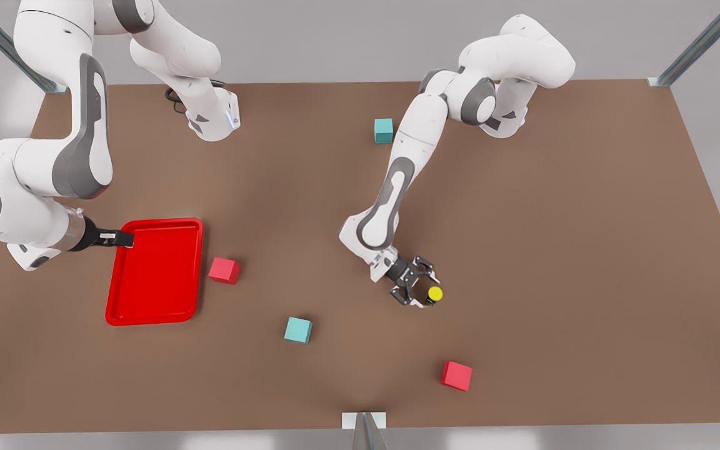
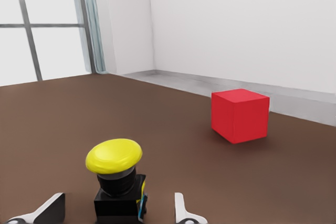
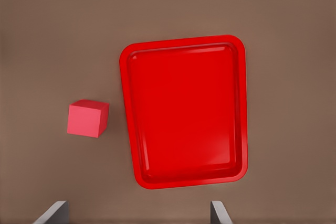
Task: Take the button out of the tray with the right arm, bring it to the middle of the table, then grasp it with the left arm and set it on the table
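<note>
Standing on the table (image 1: 585, 219), the button (image 1: 435, 294) bears no readable writing.

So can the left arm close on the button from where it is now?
Probably yes: the left gripper sits open at table level with the button upright between its fingers, nothing in the gap; the nearest red cube stands well clear.

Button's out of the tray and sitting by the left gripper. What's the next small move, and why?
Probably back the left gripper straight off the button. Its fingers stand open on either side, and the button appears to rest upright on the table. The right gripper waits over the tray.
</note>
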